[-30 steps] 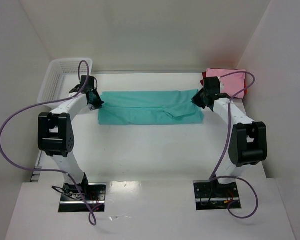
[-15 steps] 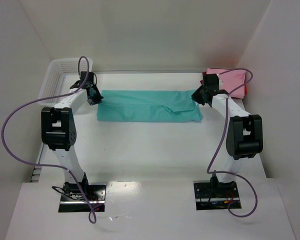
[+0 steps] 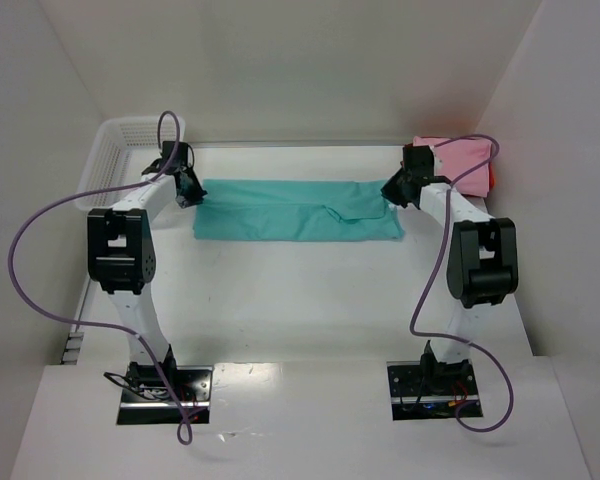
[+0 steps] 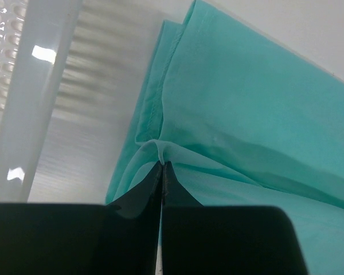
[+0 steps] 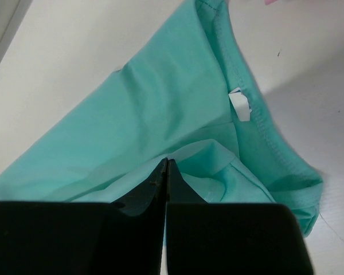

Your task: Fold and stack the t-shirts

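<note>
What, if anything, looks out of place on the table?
Nothing spilled or damaged. The teal shirt lies as a long band, pinched at its ends by the left gripper and right gripper; one loose flap rumples its right half, so the fold is not neat.

Three t-shirts [image 3: 295, 210] — one basket [image 3: 105, 160]

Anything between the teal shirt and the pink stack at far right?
No loose object visible. Only the right gripper, shut on the teal shirt's end, sits between it and the pink shirt.
</note>
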